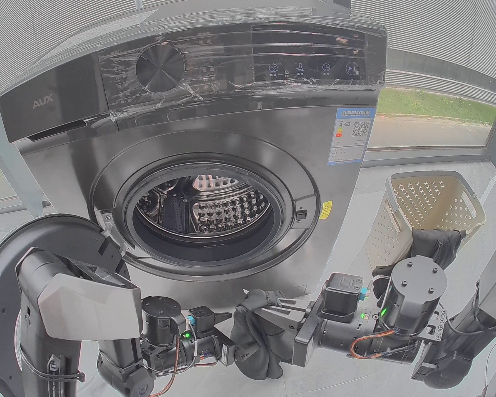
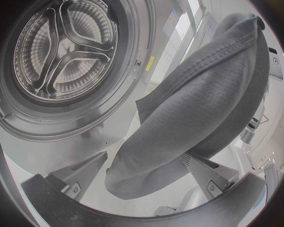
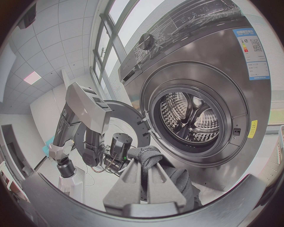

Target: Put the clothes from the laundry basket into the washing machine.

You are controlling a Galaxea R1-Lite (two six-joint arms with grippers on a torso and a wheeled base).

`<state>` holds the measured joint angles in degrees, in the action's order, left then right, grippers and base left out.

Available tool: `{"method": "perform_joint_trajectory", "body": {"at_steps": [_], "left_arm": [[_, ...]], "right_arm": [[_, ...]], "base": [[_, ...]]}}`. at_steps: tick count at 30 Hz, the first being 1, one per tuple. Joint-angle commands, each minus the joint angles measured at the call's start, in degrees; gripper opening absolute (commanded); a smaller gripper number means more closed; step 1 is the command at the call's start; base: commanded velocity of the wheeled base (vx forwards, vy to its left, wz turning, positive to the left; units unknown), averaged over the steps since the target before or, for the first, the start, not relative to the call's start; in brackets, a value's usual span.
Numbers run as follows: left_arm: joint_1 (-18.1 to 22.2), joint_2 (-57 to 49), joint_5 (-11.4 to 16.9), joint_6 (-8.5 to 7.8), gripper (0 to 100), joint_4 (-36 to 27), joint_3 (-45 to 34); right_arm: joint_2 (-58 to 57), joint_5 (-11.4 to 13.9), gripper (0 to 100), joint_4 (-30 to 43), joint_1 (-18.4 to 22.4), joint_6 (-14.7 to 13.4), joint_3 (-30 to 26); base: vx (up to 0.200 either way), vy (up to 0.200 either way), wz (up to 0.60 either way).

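Door (image 1: 55, 236): round and dark, swung fully open on the washing machine's left side, behind the left arm.

Left hand (image 1: 242, 333): low in front of the machine, below the door opening. It is released, with its fingers (image 2: 88, 168) spread wide. The cloth passes between them, and they are not clamped on it.

Dark grey garment (image 1: 256, 340): a bunched, knitted piece hanging in the air between the two hands. It is off the floor, in front of the machine's lower panel and outside the drum.

Washing machine (image 1: 200, 138): a silver front-loader standing on the floor, with its control panel wrapped in clear film.

Drum (image 1: 204, 210): perforated steel, seen through the open port.

Right hand (image 1: 266, 309): just right of the left hand and pointing toward it. It is clenched on the top fold of the dark grey garment, with its fingers (image 3: 133, 180) nearly together around the cloth.

Floor (image 1: 351, 240): pale and glossy; it carries the machine and the basket.

Laundry basket (image 1: 420, 197): beige perforated plastic, standing on the floor just beside the machine's right side, above the right arm in the head view.

Second dark garment (image 1: 437, 246): draped over the basket's near rim.
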<state>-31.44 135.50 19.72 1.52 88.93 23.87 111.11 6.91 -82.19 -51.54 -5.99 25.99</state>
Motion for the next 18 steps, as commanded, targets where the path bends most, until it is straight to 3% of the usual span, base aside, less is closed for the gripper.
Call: {"method": "perform_joint_trajectory", "body": {"at_steps": [1, 3, 4, 12, 18], "left_arm": [[0.41, 2.4, -0.12, -0.03, 100, 0.1, 0.83], [0.85, 3.11, -0.21, -0.12, 100, 0.1, 1.44], [1.29, 3.37, -0.21, -0.12, 0, 0.1, 1.88], [1.82, 3.02, -0.3, -0.12, 0, 0.19, 3.64], [6.04, -7.97, -0.21, -0.47, 0, 0.19, -2.95]], "right_arm": [[0.25, 0.03, 0, 0.01, -0.05, -0.08, -0.24], [0.16, 0.03, 0, 0.01, -0.05, 0.01, -0.41], [0.16, 0.03, 0, -0.08, -0.14, 0.01, -0.41], [-0.1, -0.06, 0, 0.01, 1.09, -0.08, -1.38], [-0.8, -0.14, 0, 0.1, 6.98, 0.62, -3.14]], "base": [[0.0, 0.0, 0.0], [0.0, 0.0, 0.0], [0.0, 0.0, 0.0], [0.0, 0.0, 0.0], [0.0, 0.0, 0.0]]}}
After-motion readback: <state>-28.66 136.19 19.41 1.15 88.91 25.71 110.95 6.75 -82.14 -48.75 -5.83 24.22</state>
